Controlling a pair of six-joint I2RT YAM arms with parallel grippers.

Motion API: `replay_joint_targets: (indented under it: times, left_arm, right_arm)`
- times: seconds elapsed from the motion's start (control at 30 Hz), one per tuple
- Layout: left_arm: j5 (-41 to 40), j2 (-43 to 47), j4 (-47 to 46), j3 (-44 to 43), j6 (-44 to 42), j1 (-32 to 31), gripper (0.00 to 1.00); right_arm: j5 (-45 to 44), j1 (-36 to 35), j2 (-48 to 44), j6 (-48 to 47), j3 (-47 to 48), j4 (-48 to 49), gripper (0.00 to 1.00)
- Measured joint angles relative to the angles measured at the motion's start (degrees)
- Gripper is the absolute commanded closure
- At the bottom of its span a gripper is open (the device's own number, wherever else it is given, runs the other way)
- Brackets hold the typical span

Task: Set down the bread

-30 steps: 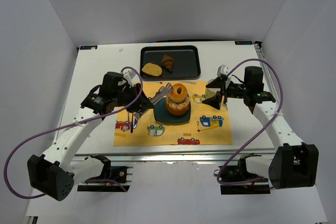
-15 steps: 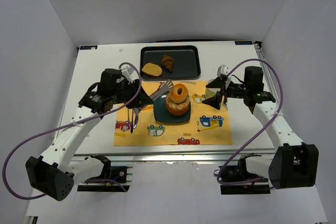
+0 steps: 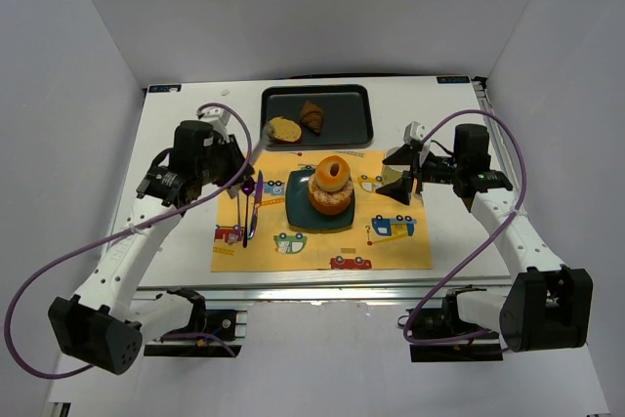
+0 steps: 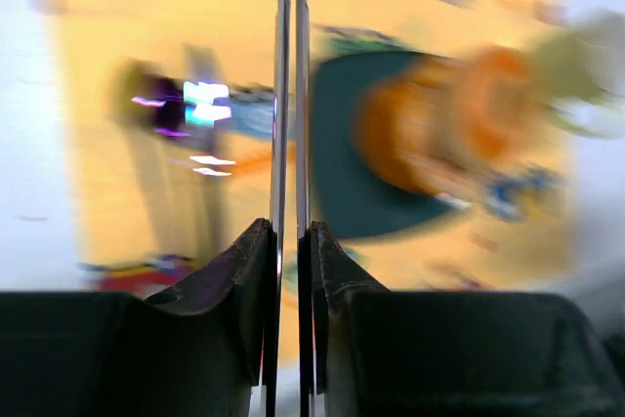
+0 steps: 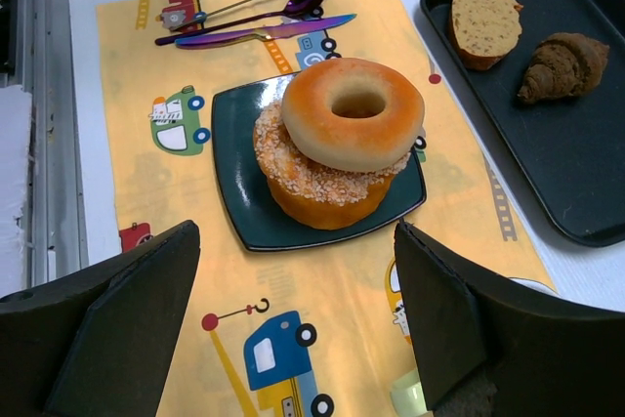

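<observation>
Pressed together, the left fingers [image 4: 249,280] hang at the left edge of the yellow placemat [image 5: 332,271], with the purple cutlery [image 5: 264,33] just beside them. Between them and the right fingers [image 5: 117,339] sits the dark plate [image 5: 234,192], carrying the bun [image 5: 322,197] with the doughnut [image 5: 356,109] stacked on top. Spread wide, the right fingers face that stack, with the black tray [image 5: 586,144] beyond it to their right.

Lab: white enclosure [image 3: 312,7], bolted robot arms [image 3: 137,241]
</observation>
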State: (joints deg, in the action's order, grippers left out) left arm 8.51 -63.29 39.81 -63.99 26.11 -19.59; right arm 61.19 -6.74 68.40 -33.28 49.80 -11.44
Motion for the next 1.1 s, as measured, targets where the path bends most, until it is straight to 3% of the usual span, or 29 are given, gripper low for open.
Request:
replay_joint_targets:
  times: [0.27, 0.37, 0.43, 0.6, 0.63, 0.73, 0.8, 0.83, 1.1]
  left_arm:
    - [-11.58, -5.88, -18.56, 22.56, -24.76, 19.06, 1.0]
    - [-12.17, -11.3, -24.74, 25.68, -29.97, 24.15, 1.0]
    - [-11.98, -13.57, -28.98, 26.6, -31.87, 25.88, 0.95]
    - [-9.49, -17.16, -38.21, 28.89, -33.53, 29.2, 0.69]
    - [-9.14, -17.62, -38.99, 29.14, -33.4, 29.64, 0.52]
    - [-7.96, -18.73, -40.11, 29.51, -32.41, 30.97, 0.23]
    - [-7.19, -18.93, -39.93, 29.57, -31.76, 31.95, 0.13]
    - [-6.91, -18.91, -39.89, 29.57, -31.32, 32.46, 0.02]
    - [-4.87, -11.72, -36.35, 29.57, -26.05, 35.3, 0.02]
  right_arm:
    - [0.72, -0.85, 0.0, -5.38, 1.14, -5.16, 0.15]
    - [0.76, -1.29, 0.0, -8.48, 2.47, -7.85, 0.15]
    - [0.76, -1.55, 0.09, -10.16, 3.23, -9.25, 0.15]
    - [0.59, -1.88, 1.68, -13.27, 5.11, -12.83, 0.14]
    - [0.44, -2.03, 2.27, -13.53, 5.55, -13.38, 0.14]
    - [-0.31, -2.4, 4.33, -13.16, 6.97, -14.86, 0.11]
    - [-1.84, -2.8, 5.27, -10.29, 7.43, -14.73, 0.11]
    - [-3.54, -3.06, 5.51, -7.54, 7.43, -14.03, 0.11]
    - [-22.67, -4.74, 6.16, 11.5, 10.43, -7.93, 0.1]
